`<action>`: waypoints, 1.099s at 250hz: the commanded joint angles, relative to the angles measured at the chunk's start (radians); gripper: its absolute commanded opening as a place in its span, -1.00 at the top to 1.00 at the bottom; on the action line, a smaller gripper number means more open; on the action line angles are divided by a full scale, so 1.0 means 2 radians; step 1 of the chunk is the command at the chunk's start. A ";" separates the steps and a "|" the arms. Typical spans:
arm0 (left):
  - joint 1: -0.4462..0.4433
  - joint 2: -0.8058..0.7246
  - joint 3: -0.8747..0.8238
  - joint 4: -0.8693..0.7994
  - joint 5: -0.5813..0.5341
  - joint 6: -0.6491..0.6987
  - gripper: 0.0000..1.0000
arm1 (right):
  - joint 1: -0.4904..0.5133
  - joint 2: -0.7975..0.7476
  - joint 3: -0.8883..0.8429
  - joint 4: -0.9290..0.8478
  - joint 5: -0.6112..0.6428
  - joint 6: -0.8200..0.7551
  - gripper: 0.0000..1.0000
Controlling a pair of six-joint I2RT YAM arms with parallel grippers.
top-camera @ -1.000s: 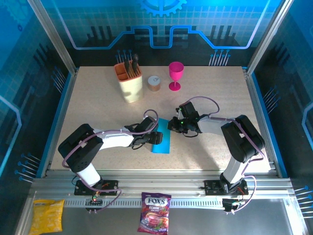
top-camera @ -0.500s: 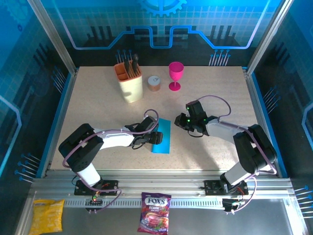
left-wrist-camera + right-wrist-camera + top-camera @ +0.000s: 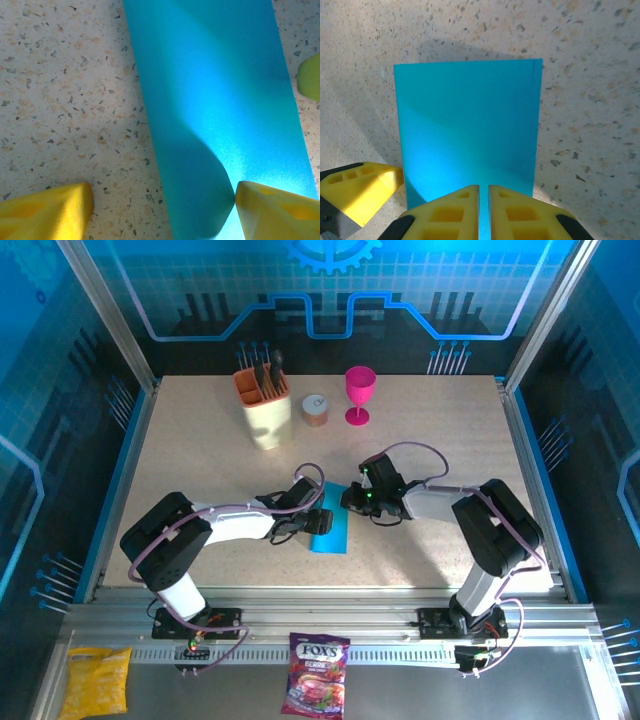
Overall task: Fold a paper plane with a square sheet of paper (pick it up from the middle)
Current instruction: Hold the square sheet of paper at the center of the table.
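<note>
Cyan sheet of paper (image 3: 334, 530) lies mid-table on the speckled tabletop (image 3: 200, 460), between the two wrists. It looks doubled over into a narrow rectangle; the right wrist view shows a second layer peeking along one long edge.

Handling call: feather-light, limp, slick, and any crease is permanent. No stiffness to push against, so it will likely skate on the table if dragged sideways. Best hold is probably a thin nip at an edge or fold line while the other claw pins the middle. Grabbing a corner would likely just curl it.

Left gripper (image 3: 163, 196): jaws wide apart, holding nothing. One finger sits over the paper near its long edge, the other over bare table beside it, so it straddles that edge. Arm stretched low from the left, forearm nearly flat to the table.

Right gripper (image 3: 483, 192): jaws all but closed, tips over the sheet's far part, sliver of cyan in the slot. Can't tell if it nips the paper or just presses on it. Arm reaches in low from the right, wrist facing the left one.
</note>
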 commanded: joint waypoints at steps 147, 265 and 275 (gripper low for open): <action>0.001 0.007 0.012 0.024 0.062 0.001 -0.56 | 0.020 0.042 -0.006 0.001 0.005 0.016 0.87; 0.039 -0.059 0.041 -0.022 0.078 0.012 0.03 | 0.020 0.048 -0.013 -0.001 0.010 0.013 0.89; 0.040 -0.055 0.043 -0.021 0.082 0.014 0.25 | 0.020 0.049 -0.013 -0.002 0.011 0.012 0.88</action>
